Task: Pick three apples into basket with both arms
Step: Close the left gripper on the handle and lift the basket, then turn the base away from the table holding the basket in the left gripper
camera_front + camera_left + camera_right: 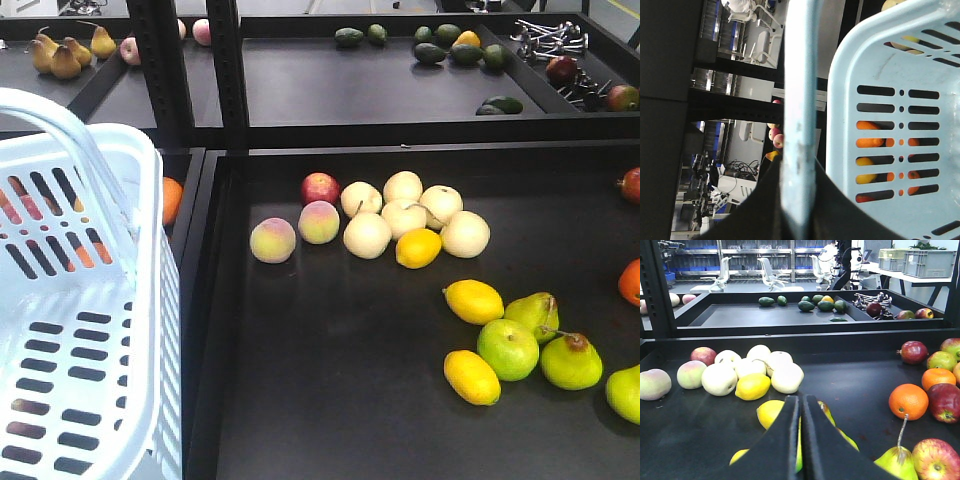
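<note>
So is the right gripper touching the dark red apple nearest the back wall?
Apart. Right wrist view: bare black tray lies between the right gripper, fingers shut, and the dark red apple.

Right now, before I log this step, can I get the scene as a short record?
left gripper: shut on basket handle
right gripper: shut, holding nothing
basket: left of tray, no apples seen inside
dark red apples: on tray, right of right gripper
</note>
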Tool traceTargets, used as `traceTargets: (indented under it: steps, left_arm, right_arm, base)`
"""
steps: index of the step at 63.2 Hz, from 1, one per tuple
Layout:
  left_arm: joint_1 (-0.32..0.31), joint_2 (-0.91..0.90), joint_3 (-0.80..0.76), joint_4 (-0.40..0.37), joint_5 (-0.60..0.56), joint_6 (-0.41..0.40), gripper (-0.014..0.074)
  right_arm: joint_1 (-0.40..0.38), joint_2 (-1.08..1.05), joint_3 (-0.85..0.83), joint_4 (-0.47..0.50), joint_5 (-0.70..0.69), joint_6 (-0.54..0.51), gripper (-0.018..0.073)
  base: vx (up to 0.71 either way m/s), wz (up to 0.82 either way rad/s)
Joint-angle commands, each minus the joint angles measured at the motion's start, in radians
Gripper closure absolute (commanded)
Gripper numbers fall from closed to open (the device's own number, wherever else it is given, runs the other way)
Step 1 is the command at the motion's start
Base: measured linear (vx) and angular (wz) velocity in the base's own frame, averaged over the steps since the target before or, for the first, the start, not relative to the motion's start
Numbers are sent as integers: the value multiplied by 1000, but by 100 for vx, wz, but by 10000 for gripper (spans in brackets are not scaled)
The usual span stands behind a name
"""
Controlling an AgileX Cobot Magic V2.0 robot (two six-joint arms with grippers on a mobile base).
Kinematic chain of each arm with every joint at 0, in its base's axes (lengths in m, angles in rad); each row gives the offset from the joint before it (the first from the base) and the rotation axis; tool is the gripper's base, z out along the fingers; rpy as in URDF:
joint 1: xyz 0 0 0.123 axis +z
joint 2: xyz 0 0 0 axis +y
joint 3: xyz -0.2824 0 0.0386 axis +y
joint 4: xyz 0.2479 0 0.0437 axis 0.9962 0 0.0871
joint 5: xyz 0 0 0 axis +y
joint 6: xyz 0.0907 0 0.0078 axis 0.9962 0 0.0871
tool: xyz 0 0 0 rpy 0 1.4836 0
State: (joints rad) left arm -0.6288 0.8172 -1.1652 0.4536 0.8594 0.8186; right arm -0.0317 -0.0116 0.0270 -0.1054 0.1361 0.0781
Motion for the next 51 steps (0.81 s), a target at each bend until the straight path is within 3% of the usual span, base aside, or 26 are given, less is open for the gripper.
traceTargets:
  steps: [1, 51]
  left_arm:
    - [-6, -5, -35, 24, -86, -16, 603]
    - [-6, -5, -35, 24, -86, -16, 603]
  right_arm:
    - [-7, -13, 15, -5, -74, 0, 568]
    - [-7, -13, 15, -5, -74, 0, 568]
  base:
    - [0, 0]
    - [-3, 12]
